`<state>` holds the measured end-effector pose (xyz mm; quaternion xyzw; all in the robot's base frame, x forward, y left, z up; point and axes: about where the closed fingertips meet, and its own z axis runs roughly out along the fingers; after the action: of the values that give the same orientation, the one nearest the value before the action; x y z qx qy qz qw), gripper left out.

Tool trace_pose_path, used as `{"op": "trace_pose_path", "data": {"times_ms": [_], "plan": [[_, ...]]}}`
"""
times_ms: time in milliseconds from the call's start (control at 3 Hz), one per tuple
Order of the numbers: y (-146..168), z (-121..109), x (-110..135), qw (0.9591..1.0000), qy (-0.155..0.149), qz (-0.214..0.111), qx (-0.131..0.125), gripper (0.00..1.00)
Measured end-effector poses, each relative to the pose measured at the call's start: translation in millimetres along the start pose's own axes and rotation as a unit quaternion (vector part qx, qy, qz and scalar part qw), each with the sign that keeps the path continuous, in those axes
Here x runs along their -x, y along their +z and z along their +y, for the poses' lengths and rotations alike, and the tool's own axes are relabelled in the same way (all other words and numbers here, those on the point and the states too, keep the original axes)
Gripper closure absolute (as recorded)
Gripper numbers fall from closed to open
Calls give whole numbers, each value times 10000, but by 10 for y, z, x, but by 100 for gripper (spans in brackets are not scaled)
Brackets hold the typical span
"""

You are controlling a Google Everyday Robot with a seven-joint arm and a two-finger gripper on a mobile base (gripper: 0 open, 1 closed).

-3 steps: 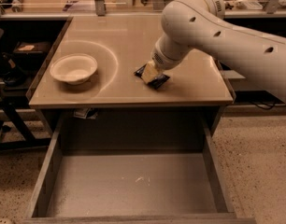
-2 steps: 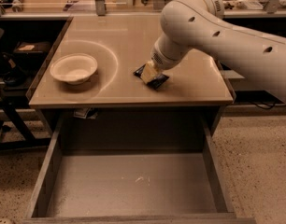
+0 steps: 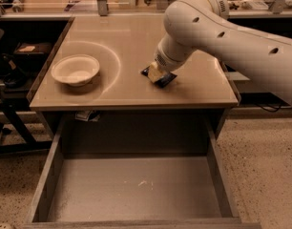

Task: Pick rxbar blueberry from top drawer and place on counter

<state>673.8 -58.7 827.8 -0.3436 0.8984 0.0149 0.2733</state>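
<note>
The gripper (image 3: 154, 73) sits low over the dark navy-wrapped rxbar blueberry (image 3: 165, 79), which appears to lie on the smooth beige counter (image 3: 131, 37), right of centre near its front edge. A white round bowl (image 3: 75, 69) stands on the counter's left. The wide grey metal top drawer (image 3: 136, 185) juts open below, in front.

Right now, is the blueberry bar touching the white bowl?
Apart. The camera view shows bare counter between white bowl and rxbar blueberry, with the hand over the bar.

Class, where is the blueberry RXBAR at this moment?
In the camera view, the rxbar blueberry is on the counter, right of centre near the front edge, directly under the gripper, with the white bowl to its left.
</note>
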Motion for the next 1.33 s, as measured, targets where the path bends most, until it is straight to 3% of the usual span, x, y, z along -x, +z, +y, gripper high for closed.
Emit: {"op": "trace_pose_path", "data": {"times_ms": [333,667,1333], "plan": [[0,0,0,10000,0,0,0,12],[1,1,0,10000,0,0,0,0],[-59,-33,66,9998,73,95,-134,0]]}}
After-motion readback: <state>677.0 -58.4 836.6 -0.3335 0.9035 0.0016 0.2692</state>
